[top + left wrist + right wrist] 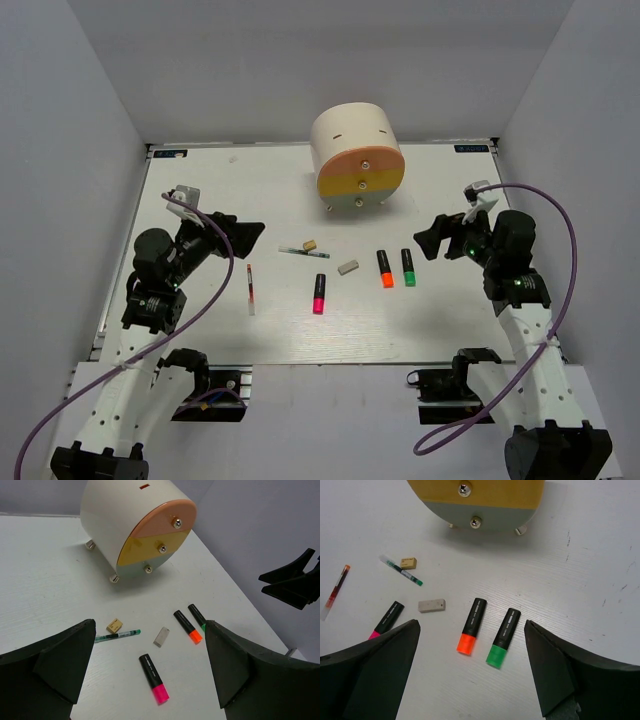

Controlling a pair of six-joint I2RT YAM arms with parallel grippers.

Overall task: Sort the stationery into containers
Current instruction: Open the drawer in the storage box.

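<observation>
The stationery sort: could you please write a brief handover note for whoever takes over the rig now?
Left end effector and right end effector: open, empty, above the table.
Pink highlighter, orange highlighter, green highlighter, green pen, red pen, tan eraser, grey eraser: all loose on the table before the organiser.
Done: nothing; its three drawers look shut.
Left: everything.

organiser [107, 525]: smooth matt plastic | knobs [176, 523]: shiny metal | table [600, 570]: matt woodgrain | orange highlighter [476, 614]: matt plastic
</observation>
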